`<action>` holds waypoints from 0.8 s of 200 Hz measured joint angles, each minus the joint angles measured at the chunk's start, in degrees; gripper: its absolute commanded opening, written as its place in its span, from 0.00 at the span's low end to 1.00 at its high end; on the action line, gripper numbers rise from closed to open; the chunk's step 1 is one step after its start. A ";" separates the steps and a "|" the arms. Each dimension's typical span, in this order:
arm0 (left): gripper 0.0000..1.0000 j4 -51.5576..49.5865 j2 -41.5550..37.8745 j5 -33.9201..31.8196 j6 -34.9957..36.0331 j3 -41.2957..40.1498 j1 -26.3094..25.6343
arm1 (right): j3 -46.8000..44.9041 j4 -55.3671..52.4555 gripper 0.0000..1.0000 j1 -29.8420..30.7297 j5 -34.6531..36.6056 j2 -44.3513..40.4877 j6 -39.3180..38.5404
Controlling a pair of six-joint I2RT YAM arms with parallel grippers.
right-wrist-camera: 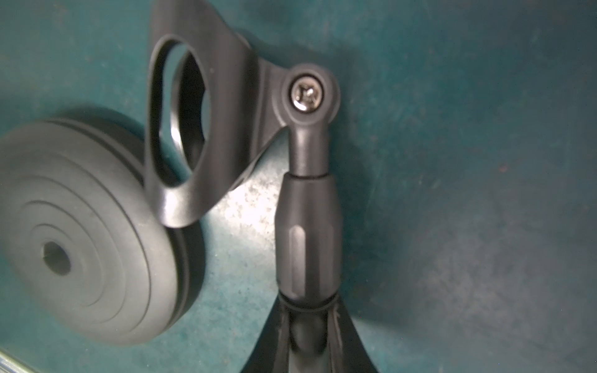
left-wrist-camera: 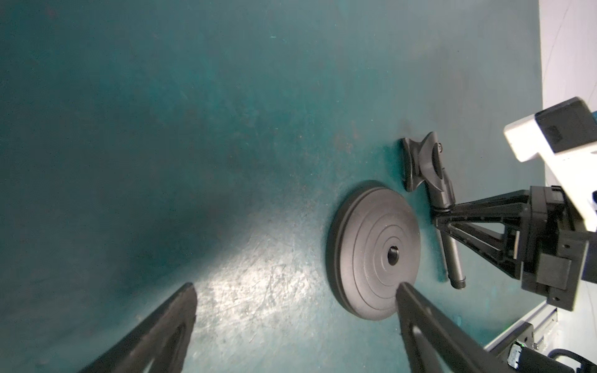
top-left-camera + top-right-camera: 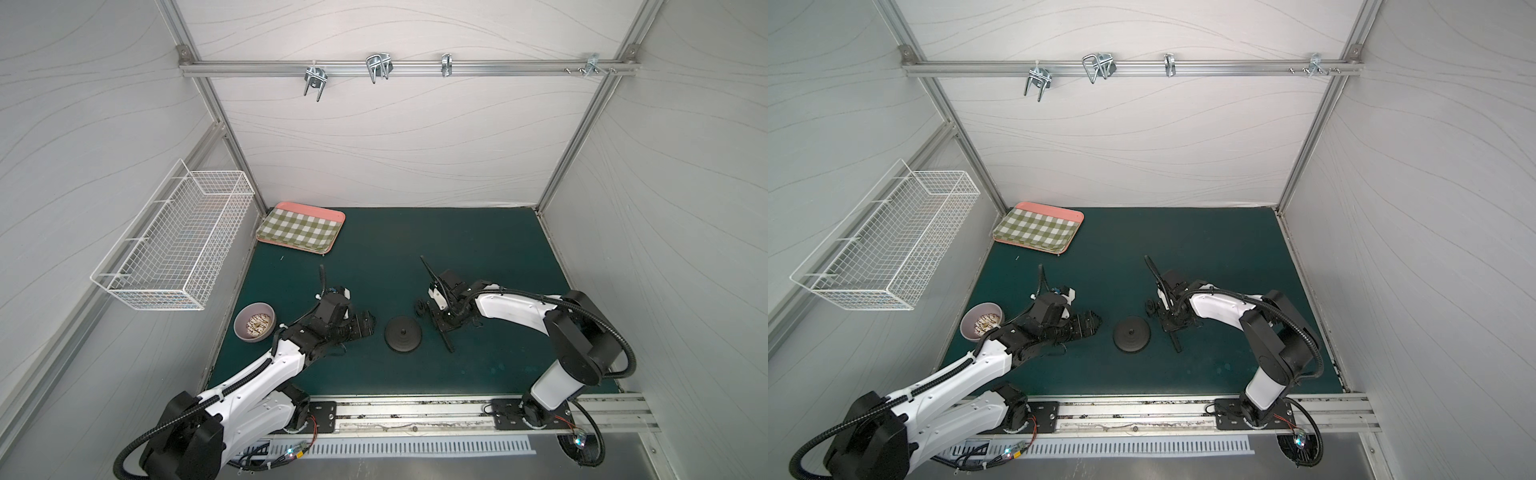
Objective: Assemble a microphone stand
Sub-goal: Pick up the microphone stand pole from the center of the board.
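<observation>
The microphone stand lies in two parts on the green mat. Its round domed base (image 3: 403, 334) (image 3: 1131, 334) (image 2: 374, 252) (image 1: 80, 242) sits flat, centre hole up. Just right of it lies the thin rod (image 3: 448, 345) (image 3: 1175, 343) (image 2: 452, 258) (image 1: 307, 242), its U-shaped clip (image 3: 420, 309) (image 2: 420, 161) (image 1: 193, 129) at the far end. My right gripper (image 3: 440, 322) (image 3: 1169, 322) (image 2: 442, 222) (image 1: 307, 310) is shut on the rod just behind its thick collar. My left gripper (image 3: 370, 326) (image 3: 1096, 322) (image 2: 295, 287) hangs open left of the base, holding nothing.
A lilac bowl (image 3: 241, 332) with something patterned inside stands at the mat's left edge beside the left arm. A pink tray (image 3: 316, 208) with a checked cloth lies at the back left. A white wire basket (image 3: 174, 249) hangs on the left wall. Metal hooks (image 3: 378, 66) hang from the back rail.
</observation>
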 measured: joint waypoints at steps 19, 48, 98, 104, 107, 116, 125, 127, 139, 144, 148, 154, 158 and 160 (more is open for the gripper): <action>0.97 0.68 0.02 0.42 -0.07 0.00 0.00 | -0.37 0.42 0.09 0.00 -0.02 -0.26 0.02; 0.98 1.44 0.04 1.46 -0.15 0.02 -0.02 | -2.29 2.27 0.09 -0.57 -0.94 -2.03 0.00; 0.99 2.71 0.15 4.33 -0.35 2.01 -0.02 | -5.25 6.71 0.11 -2.82 -5.49 -15.56 -1.38; 0.99 3.23 0.20 4.76 -0.50 2.29 0.00 | -5.31 8.07 0.10 -3.26 -6.38 -17.46 -1.51; 0.99 3.56 0.22 4.94 -0.59 2.40 -0.02 | -5.35 8.74 0.10 -3.43 -6.78 -18.25 -1.57; 0.99 4.22 0.33 5.51 -1.03 2.78 -0.02 | -5.68 11.34 0.11 -4.15 -8.17 -20.65 -1.60; 0.99 4.92 0.37 6.14 -1.42 2.89 0.00 | -6.14 13.86 0.11 -4.70 -9.46 -22.25 -1.57; 0.99 5.09 0.37 6.29 -1.53 2.89 0.00 | -6.25 14.40 0.11 -4.83 -9.73 -22.56 -1.60; 0.99 5.86 0.39 7.52 -2.34 2.89 -0.02 | -7.10 17.73 0.11 -5.31 -11.45 -23.63 -1.60; 0.99 6.27 0.39 8.13 -2.58 2.89 -0.02 | -7.48 19.08 0.11 -5.49 -12.17 -23.80 -1.57; 0.99 6.71 0.39 8.74 -2.80 2.89 -0.02 | -7.72 19.96 0.11 -5.53 -12.59 -23.85 -1.57; 0.99 7.45 0.39 9.68 -2.99 2.89 -0.02 | -8.37 21.86 0.11 -5.60 -13.55 -23.89 -1.55; 0.99 7.96 0.39 10.47 -3.08 2.89 0.00 | -8.81 22.97 0.11 -5.60 -14.12 -23.89 -1.57; 0.99 8.13 0.39 10.69 -3.13 2.89 0.00 | -9.07 23.56 0.11 -5.60 -14.45 -23.91 -1.60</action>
